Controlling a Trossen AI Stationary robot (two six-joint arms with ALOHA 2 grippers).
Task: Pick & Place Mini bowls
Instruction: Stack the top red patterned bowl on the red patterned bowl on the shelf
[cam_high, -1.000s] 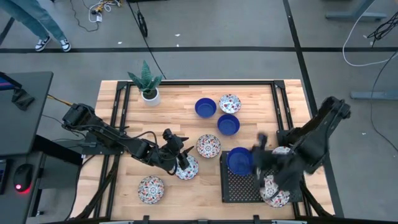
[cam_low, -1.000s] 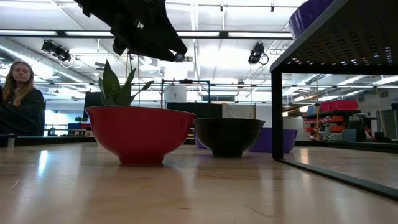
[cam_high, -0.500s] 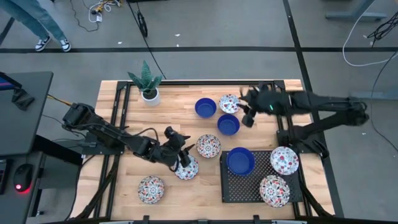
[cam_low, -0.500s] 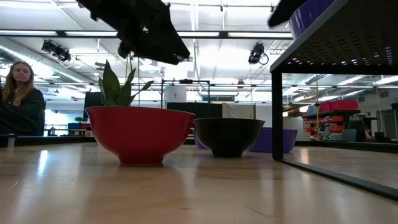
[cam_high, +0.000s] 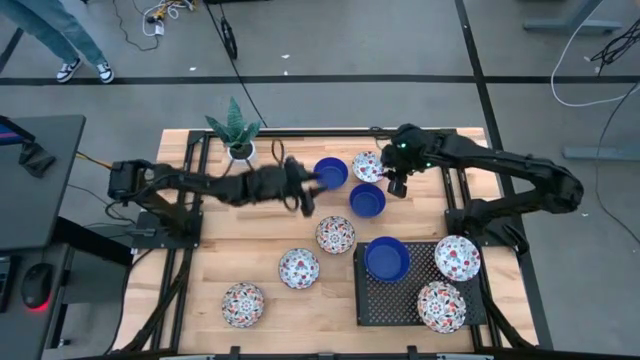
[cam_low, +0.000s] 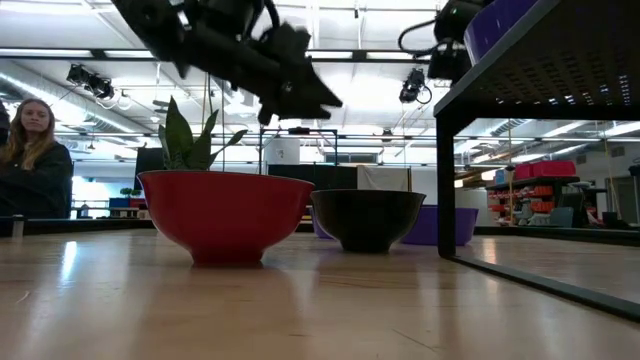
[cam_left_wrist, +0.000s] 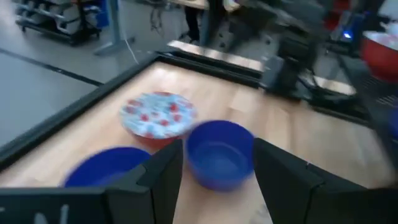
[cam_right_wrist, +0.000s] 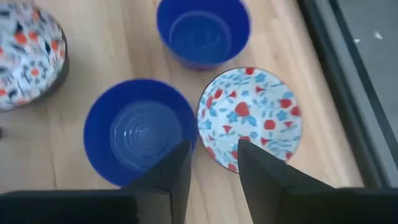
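Nine mini bowls, all upright. Far cluster: two cobalt blue bowls (cam_high: 330, 172) (cam_high: 367, 200) and one floral bowl (cam_high: 369, 166), close together. Three floral bowls on bare table (cam_high: 335, 234) (cam_high: 299, 268) (cam_high: 243, 304). On black rack: blue bowl (cam_high: 385, 259), two floral bowls (cam_high: 457, 257) (cam_high: 441, 306)

At the far middle of the table (cam_high: 270, 200), three bowls crowded together: a blue bowl (cam_high: 330, 173), a floral bowl (cam_high: 369, 166) just right of it, and a second blue bowl (cam_high: 367, 200) just nearer, with scarcely a gap between them. The left gripper (cam_high: 307, 190) and right gripper (cam_high: 396, 186) flanked this cluster, each with parted fingers. The plant pot (cam_high: 241, 153) blocked the far left. Bare wood lay open between the cluster and the black tray (cam_high: 385, 300).
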